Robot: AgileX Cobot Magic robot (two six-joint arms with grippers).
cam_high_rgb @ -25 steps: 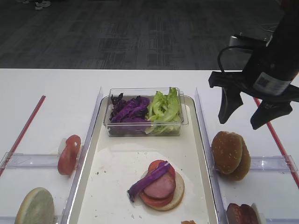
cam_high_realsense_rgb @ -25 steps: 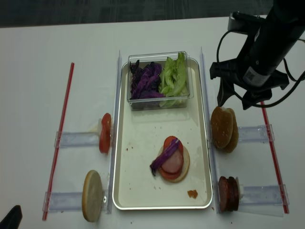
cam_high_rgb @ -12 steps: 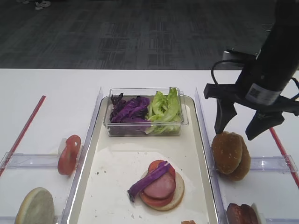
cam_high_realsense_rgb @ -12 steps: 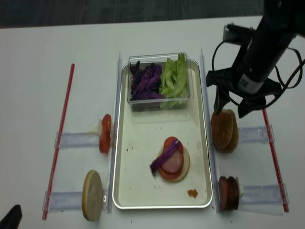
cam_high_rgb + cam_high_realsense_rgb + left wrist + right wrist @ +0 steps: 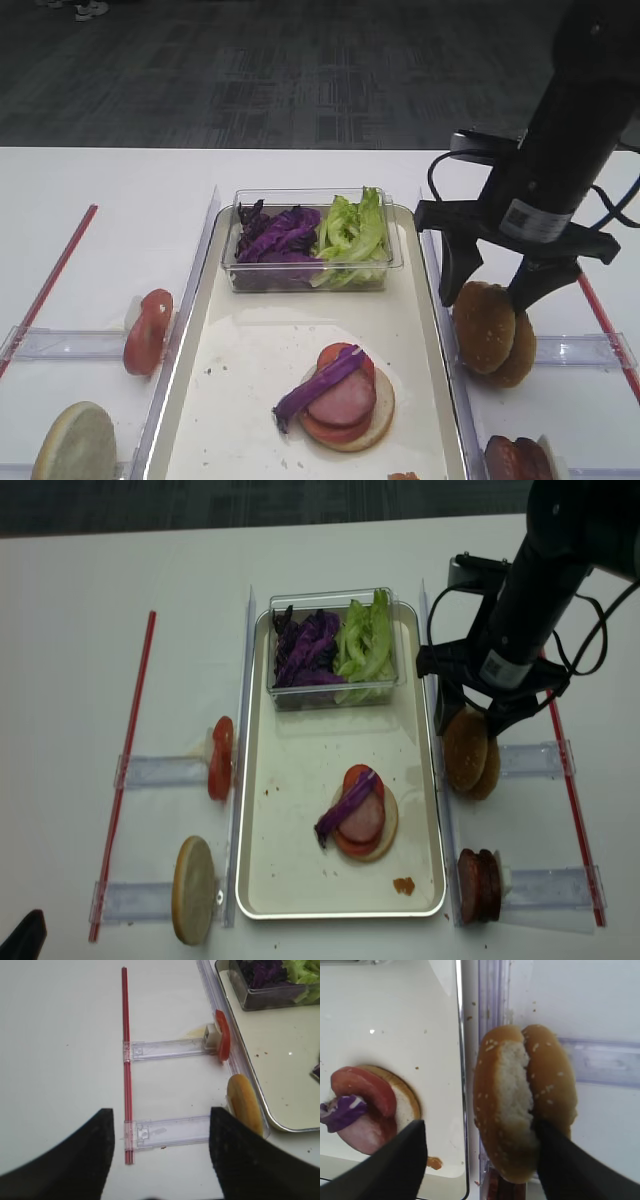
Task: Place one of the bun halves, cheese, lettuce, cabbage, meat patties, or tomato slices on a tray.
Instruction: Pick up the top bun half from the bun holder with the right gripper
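Bun halves (image 5: 492,333), two sesame-speckled domes standing on edge against each other in a clear holder (image 5: 585,351) just right of the tray (image 5: 250,350), lie directly under the right gripper (image 5: 490,287). Its dark fingers (image 5: 455,272) stand spread wide, one to the left of the pair and the other over its right half; in the right wrist view the nearer half (image 5: 505,1120) sits between them, with its pale cut face turned toward the second half (image 5: 552,1090). Whether the fingertips touch the crust cannot be told. The buns' broad faces point left and right, so that their long axis runs near to far along the tray's rim.

Nearest the viewer, the meat patties (image 5: 478,886) stand on edge at the right and are cut off by the lower border in one high view. A pale flat bun disc (image 5: 194,890) stands on edge at the near left. On the tray rests a bun base (image 5: 375,415) stacked with tomato, a pink meat slice and a purple cabbage strip (image 5: 320,382). Farther left, the tomato slices (image 5: 147,330) stand in their own holder. At the tray's far end a clear tub (image 5: 310,270) holds the cabbage (image 5: 275,235) on the left and the lettuce (image 5: 352,230) on the right.

The left gripper (image 5: 160,1160) shows only as two dark blurred fingers, held apart over bare table near a red strip (image 5: 126,1060).
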